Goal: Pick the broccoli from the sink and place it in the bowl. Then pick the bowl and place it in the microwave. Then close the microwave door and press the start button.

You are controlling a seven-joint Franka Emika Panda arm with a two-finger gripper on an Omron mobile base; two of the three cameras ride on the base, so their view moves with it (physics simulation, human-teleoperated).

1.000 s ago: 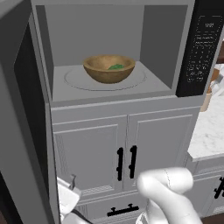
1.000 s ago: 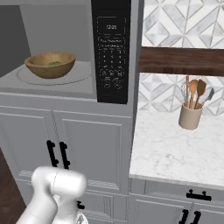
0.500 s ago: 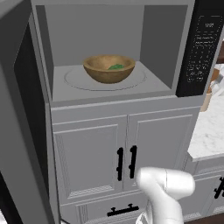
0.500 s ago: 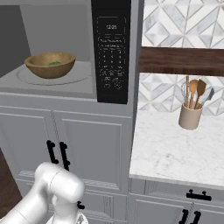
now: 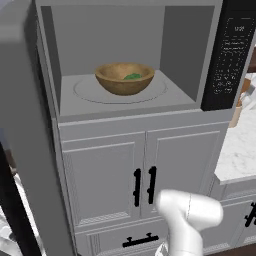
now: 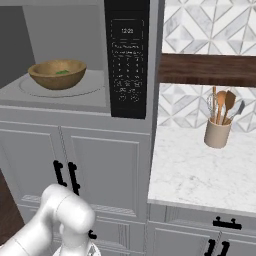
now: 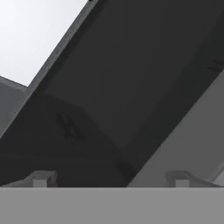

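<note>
You've got the broccoli (image 5: 132, 76) sitting inside the bowl (image 5: 124, 78), just a patch of dark green showing over the wooden rim. The bowl rests on the round turntable (image 5: 120, 90) in the middle of the microwave (image 5: 127, 55), well above and beyond your pincer (image 7: 109, 179). From the right base view you see the same bowl (image 6: 57, 74) with the green speck (image 6: 62, 72) in it, left of the black keypad panel (image 6: 128, 57).

The microwave door (image 5: 25, 130) stands swung out wide on the left, edge-on to you, with its black bar handle (image 5: 12, 200) low by the frame's edge. Your pincer is down low, close against that door: the hand view looks straight onto the dark tinted window (image 7: 127, 78), grey frame (image 7: 183, 144) running beside it. The two fingertips (image 7: 41, 178) sit well apart and nothing lies between them, so it's open and empty.

Below the microwave are grey cabinet doors (image 5: 140, 175) with black handles. Off to the pincer's right, on the marble tabletop (image 6: 200, 170), a beige crock of utensils (image 6: 218, 122) stands.
</note>
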